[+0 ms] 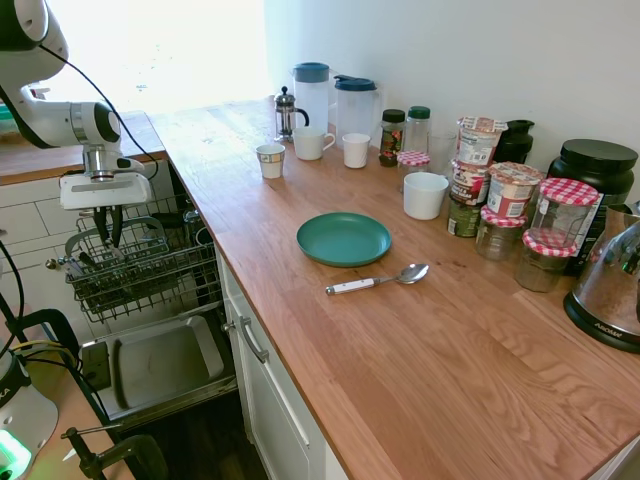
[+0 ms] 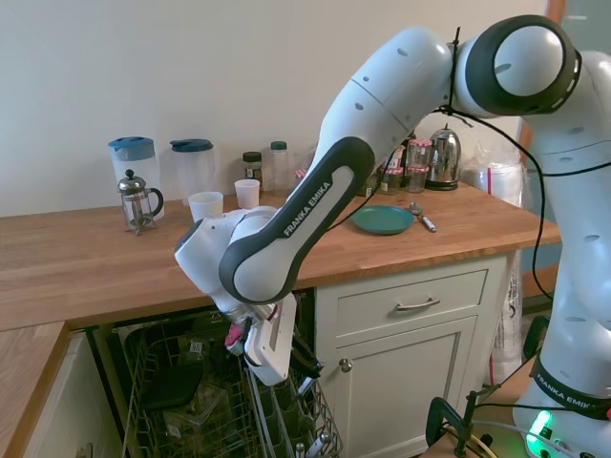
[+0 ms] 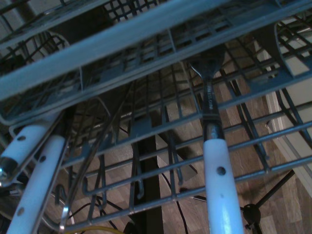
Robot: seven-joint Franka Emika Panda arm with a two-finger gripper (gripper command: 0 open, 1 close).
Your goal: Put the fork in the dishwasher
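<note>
The fork can be made out: it is not on the counter [image 1: 420,330], where only a spoon [image 1: 375,282] lies by the plate [image 1: 343,238], but down among the rack [image 1: 140,270] wires of the dishwasher [image 1: 160,365]. The gripper [image 1: 108,232] hangs just above the rack, and whether its fingers still have hold of the fork cannot be made out, but the placing step looks done or nearly so. The next move calls for a straight lift, as rack wires crowd below and the counter edge is near.
</note>
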